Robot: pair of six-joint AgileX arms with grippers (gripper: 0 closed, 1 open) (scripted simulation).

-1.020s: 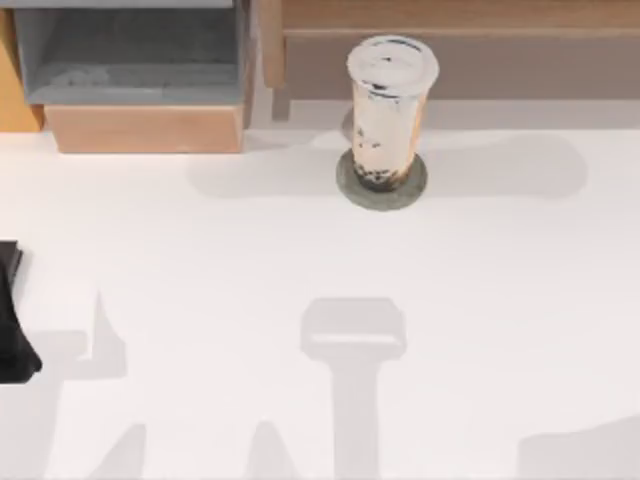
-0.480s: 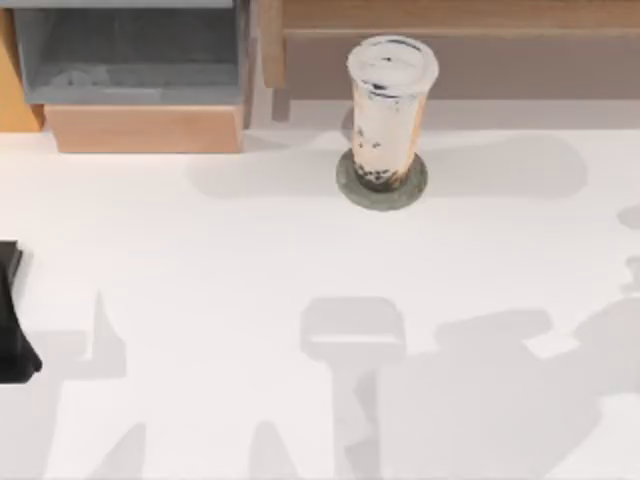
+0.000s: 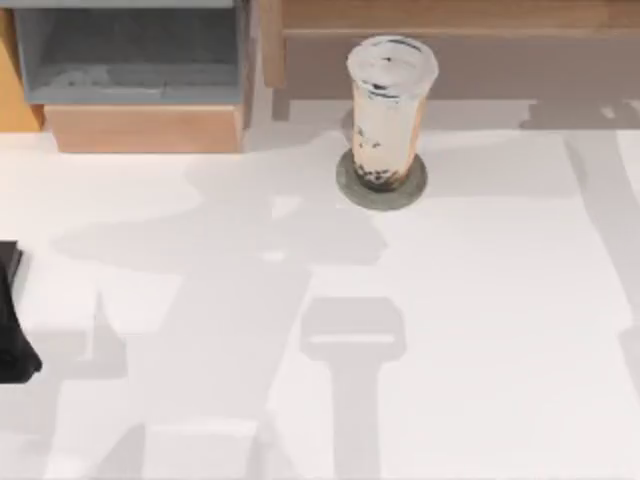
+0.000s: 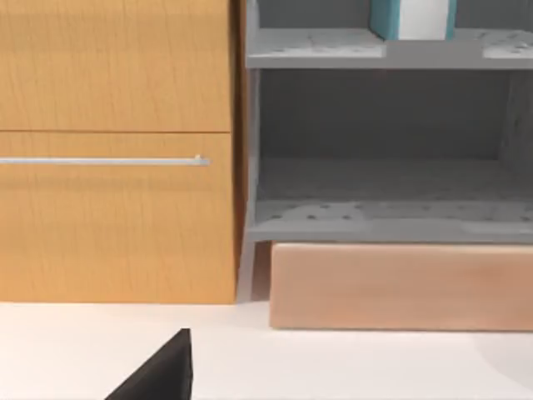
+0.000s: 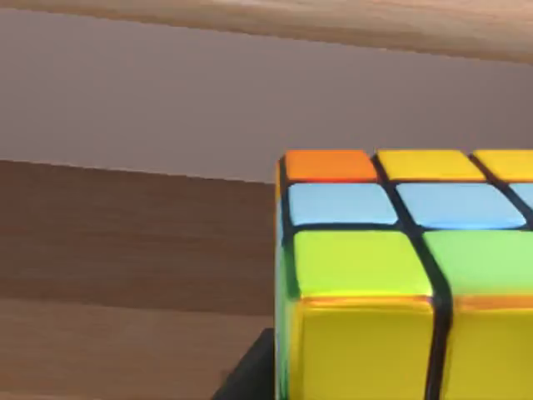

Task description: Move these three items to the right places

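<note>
The tall clear cup of beige milk tea [image 3: 388, 110] stands upright on the round grey coaster [image 3: 381, 190] at the back middle of the table. No gripper is near it. In the right wrist view a multicoloured puzzle cube [image 5: 400, 275] sits very close to the camera, in front of a brown wooden shelf wall. My right gripper [image 5: 250, 379] is shut on the cube, with one dark finger lying against its side. My left gripper [image 3: 12, 330] is parked at the table's left edge.
A grey open shelf unit [image 3: 130, 50] with a light wooden base [image 3: 145, 128] stands at the back left, beside an orange wooden cabinet [image 4: 117, 150]. A teal and white box [image 4: 412, 18] rests on its upper shelf. A long wooden shelf [image 3: 450, 40] runs along the back right.
The arm shadows have swept from the lower right of the table to the left middle and far right. The cup, the coaster and the left arm have not moved.
</note>
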